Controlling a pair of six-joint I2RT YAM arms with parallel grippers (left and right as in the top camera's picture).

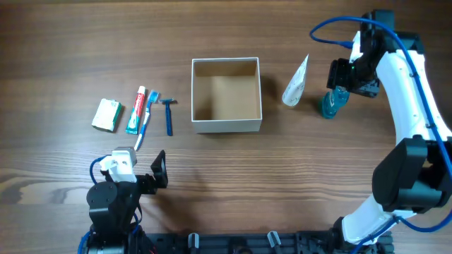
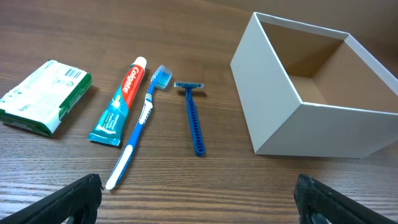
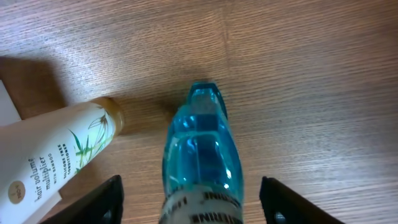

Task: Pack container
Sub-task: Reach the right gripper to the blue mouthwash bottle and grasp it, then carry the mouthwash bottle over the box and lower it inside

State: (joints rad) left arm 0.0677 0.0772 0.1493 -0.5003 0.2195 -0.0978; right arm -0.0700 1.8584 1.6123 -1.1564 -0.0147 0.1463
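The container (image 1: 227,128), a square white box with a tan inside, stands empty at mid-table; it also shows in the left wrist view (image 2: 273,99). Left of it lie a blue razor (image 1: 169,115), a toothbrush (image 1: 146,118), a toothpaste tube (image 1: 135,111) and a green soap packet (image 1: 107,114). Right of it lie a white tube (image 1: 296,81) and a blue bottle (image 1: 335,101). My right gripper (image 3: 193,202) is open, fingers either side of the blue bottle (image 3: 199,155) without touching it. My left gripper (image 2: 199,202) is open and empty, near the toothbrush's handle end (image 2: 118,171).
The white tube (image 3: 53,165) lies just left of the blue bottle, close to the right gripper's left finger. The razor (image 2: 194,118), toothpaste (image 2: 121,102) and soap packet (image 2: 43,96) lie side by side ahead of the left gripper. Bare wood surrounds the box.
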